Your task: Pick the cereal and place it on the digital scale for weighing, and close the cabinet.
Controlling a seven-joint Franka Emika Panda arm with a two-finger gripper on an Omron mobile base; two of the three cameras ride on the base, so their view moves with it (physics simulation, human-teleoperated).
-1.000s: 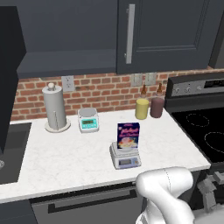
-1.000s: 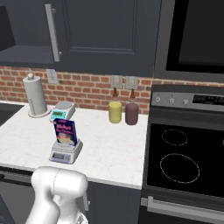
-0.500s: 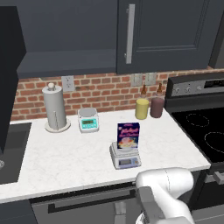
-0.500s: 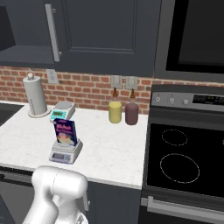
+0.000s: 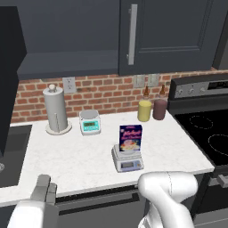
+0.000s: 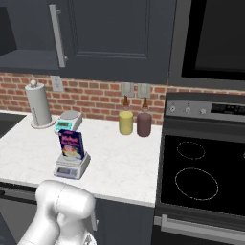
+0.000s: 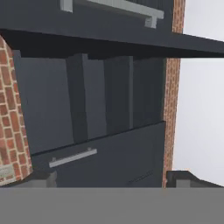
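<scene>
The cabinet (image 5: 169, 35) hangs on the wall above the counter (image 5: 80, 156). Its right door is shut, with the handle (image 5: 132, 33) vertical. Its left door (image 5: 10, 75) stands open at the left edge of the left base view, and the interior is exposed. In the hand view the gripper faces the cabinet (image 7: 109, 96) with the picture rolled sideways. The gripper (image 5: 43, 192) shows low at the lower left of the left base view; whether its jaws are wide or narrow cannot be told. The scale (image 5: 128, 160) sits on the counter, well to the right of the gripper. The cereal (image 5: 130, 139) stands upright on the scale.
</scene>
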